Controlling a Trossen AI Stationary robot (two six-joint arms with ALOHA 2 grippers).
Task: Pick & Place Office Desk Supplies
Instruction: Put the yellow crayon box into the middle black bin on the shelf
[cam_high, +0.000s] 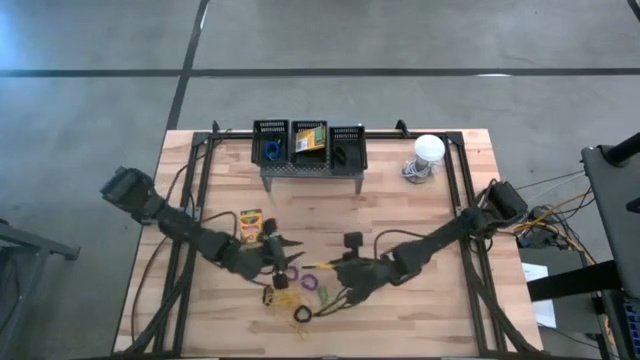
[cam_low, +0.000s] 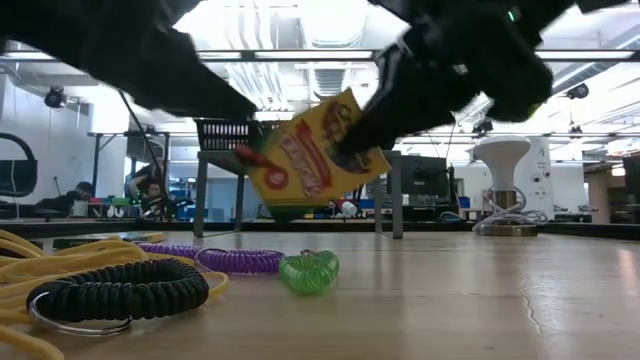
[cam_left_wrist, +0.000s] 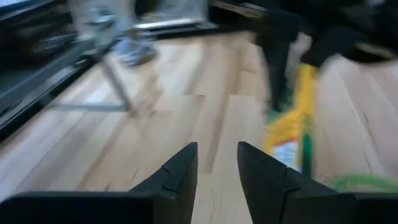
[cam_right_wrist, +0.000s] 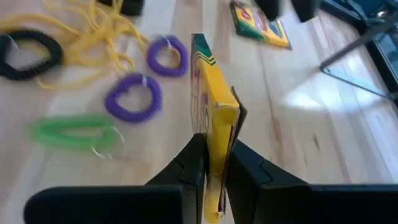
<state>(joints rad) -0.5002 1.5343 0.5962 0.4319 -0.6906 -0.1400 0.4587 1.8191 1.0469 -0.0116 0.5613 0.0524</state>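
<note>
Right hand (cam_right_wrist: 214, 163): clamped on a crayon box (cam_right_wrist: 214, 106), fingers pinching its broad faces near one end, and the box hangs tilted clear of the counter (cam_low: 480, 300)!
Held box: in the low view it rides well above the wood, label facing out.
How it handles: I'd call it light and fairly stiff cardboard, glossy, so it could pivot in a pinch this near the end; a hold closer to the middle of the flat faces looks safer.
Just below the hand: two purple loops (cam_right_wrist: 134, 96), a green loop (cam_right_wrist: 71, 132), two black loops (cam_right_wrist: 28, 53) and a tangle of yellow bands (cam_right_wrist: 99, 37), all lying flat, all soft and springy by the look of them.
Left hand (cam_left_wrist: 217, 165): fingers parted with nothing between them, well above the counter just beside the held box.
Farther out: a second crayon box (cam_high: 250, 222) lying flat beyond the left hand.
Far side: three black mesh baskets (cam_high: 309, 147) on a grey stand (cam_high: 310, 176); the middle one already holds a crayon box.
Corner: white dome-shaped object (cam_high: 428, 150), well apart.
</note>
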